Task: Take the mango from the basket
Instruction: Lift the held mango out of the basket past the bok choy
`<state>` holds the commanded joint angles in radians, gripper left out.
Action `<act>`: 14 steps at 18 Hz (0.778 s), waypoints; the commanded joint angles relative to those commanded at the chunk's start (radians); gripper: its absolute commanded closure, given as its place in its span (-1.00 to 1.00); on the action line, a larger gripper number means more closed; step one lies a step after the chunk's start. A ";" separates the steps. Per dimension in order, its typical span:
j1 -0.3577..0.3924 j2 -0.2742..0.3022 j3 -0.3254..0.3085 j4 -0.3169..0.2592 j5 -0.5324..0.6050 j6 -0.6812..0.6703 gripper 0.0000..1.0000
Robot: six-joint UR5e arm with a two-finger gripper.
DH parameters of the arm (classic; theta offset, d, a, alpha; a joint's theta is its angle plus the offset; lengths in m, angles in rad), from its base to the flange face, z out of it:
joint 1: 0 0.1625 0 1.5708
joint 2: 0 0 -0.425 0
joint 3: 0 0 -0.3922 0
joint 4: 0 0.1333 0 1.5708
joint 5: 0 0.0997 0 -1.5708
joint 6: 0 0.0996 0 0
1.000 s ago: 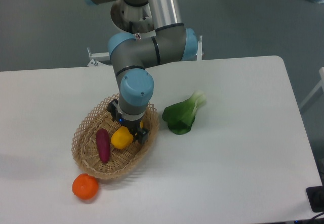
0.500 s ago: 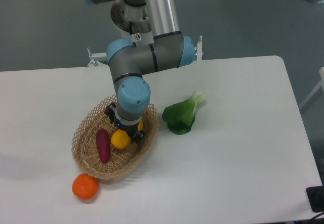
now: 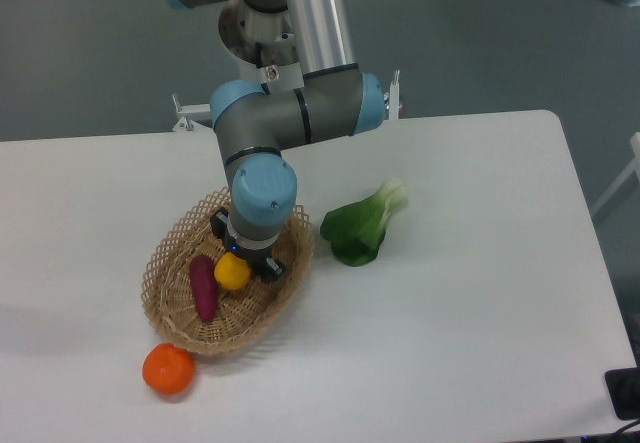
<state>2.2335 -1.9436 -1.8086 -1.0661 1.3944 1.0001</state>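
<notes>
The mango [image 3: 231, 272] is yellow and lies in the middle of the oval tan wicker basket [image 3: 170, 253] at the table's front left. Only its lower end shows; the rest is hidden under the wrist. My gripper [image 3: 247, 253] points straight down into the basket, right over the mango. Its dark fingers [image 3: 273, 268] stand on either side of the fruit, and the jaws look open, with no lift visible. A slim purple vegetable [image 3: 203, 286] lies in the basket just left of the mango.
A round orange fruit [image 3: 168, 369] sits on the table just in front of the basket. A green leafy vegetable [image 3: 362, 226] lies to the right of the basket. The arm's base stands behind the table's far edge.
The gripper has moved down and slightly left into the basket, covering more of the mango. The mango has shifted slightly left; the purple vegetable and basket have stayed in place.
</notes>
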 joint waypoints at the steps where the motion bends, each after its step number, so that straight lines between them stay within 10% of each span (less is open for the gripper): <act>1: 0.003 0.005 0.000 -0.002 0.000 0.003 0.13; 14: 0.155 0.046 0.110 -0.009 0.005 0.012 0.14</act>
<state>2.3882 -1.8975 -1.6982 -1.0753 1.3990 1.0124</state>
